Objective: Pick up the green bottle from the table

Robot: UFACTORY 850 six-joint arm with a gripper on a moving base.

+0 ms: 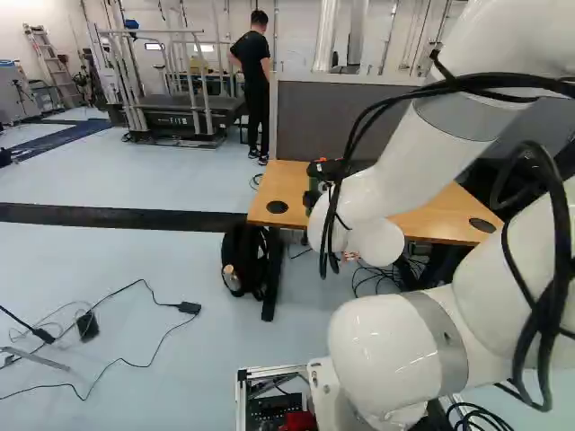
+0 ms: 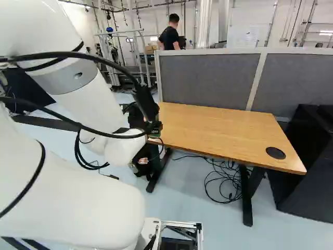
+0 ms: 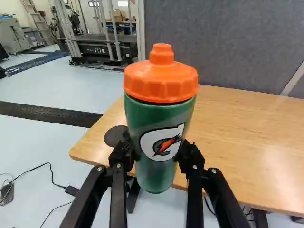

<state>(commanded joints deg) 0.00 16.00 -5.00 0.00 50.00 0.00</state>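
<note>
Where the left base view begins, a thin black cable (image 1: 135,364) loops over the pale floor (image 1: 99,269). Farther back, a treadmill (image 1: 175,119) stands inside a rail frame, with a dark strip (image 1: 117,215) lying across the floor nearer the robot. Next comes a black bag (image 1: 244,262) on the floor, beside the left leg of the wooden table (image 1: 286,176). The gripper (image 1: 325,170) is partly hidden behind the arm (image 1: 409,171), near that end of the table. In the wrist view its two fingers press the green bottle (image 3: 156,122) from opposite sides, holding it upright between them, its orange lid (image 3: 160,78) above the fingertips and its base showing against the table's near edge. Through the right base view, a grey partition (image 2: 208,78) runs along the table's far side, tangled cables (image 2: 227,179) lie beneath the table, and a black cabinet (image 2: 307,182) stands beside its right end.
</note>
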